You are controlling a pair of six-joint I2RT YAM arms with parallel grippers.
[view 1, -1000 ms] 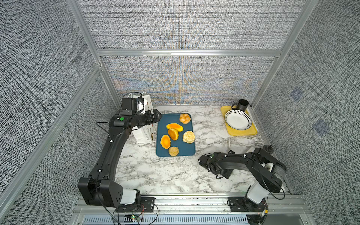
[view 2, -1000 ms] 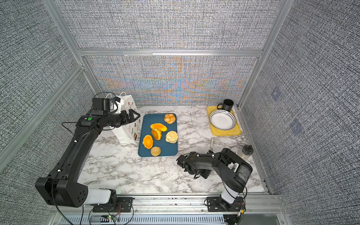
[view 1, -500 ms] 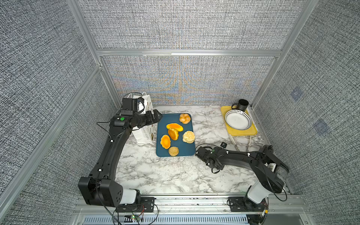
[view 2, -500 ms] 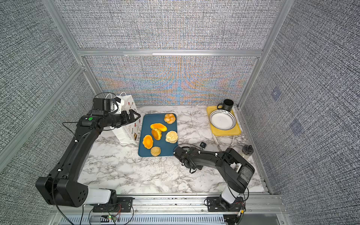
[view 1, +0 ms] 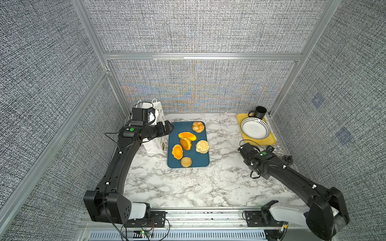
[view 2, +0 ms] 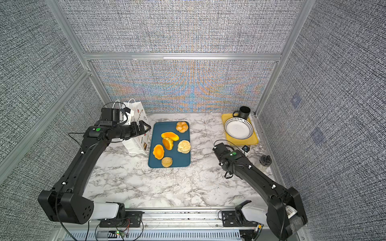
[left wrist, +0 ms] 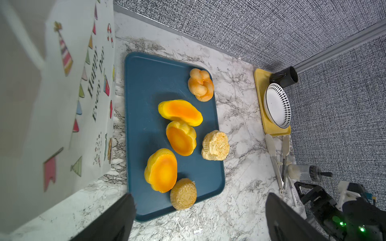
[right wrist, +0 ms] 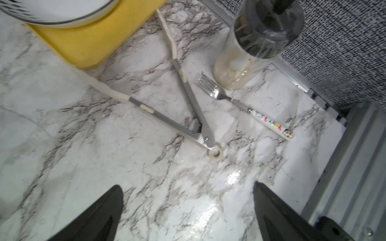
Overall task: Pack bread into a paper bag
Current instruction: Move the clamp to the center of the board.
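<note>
The bread lies on a blue tray point(view 1: 173, 129): a knotted roll point(view 1: 198, 126), three orange-yellow ovals point(view 1: 187, 136) point(view 1: 186, 143) point(view 1: 177, 151), a crumbly round point(view 1: 202, 146) and a sesame bun point(view 1: 186, 162). The white paper bag point(view 1: 155, 144) stands upright just left of the tray. My left gripper point(view 1: 170, 127) hovers open beside the bag's top, over the tray's back left corner, holding nothing. In the left wrist view its fingers point(left wrist: 125, 208) frame the sesame bun point(left wrist: 183, 194). My right gripper point(right wrist: 187, 187) is open and empty over bare marble at the right side, pointing at the tongs.
A yellow tray point(view 1: 269, 141) at the back right holds a patterned bowl point(view 1: 254, 130) and a black mug point(view 1: 260, 111). In front of it lie tongs point(right wrist: 194, 104) and a fork point(right wrist: 211, 89), beside a clear jar point(right wrist: 250, 41) near the right frame rail.
My right arm has swung from the table's middle, near the blue tray's front corner, to the right side by the yellow tray, and its jaws have opened. The left arm has not moved.
</note>
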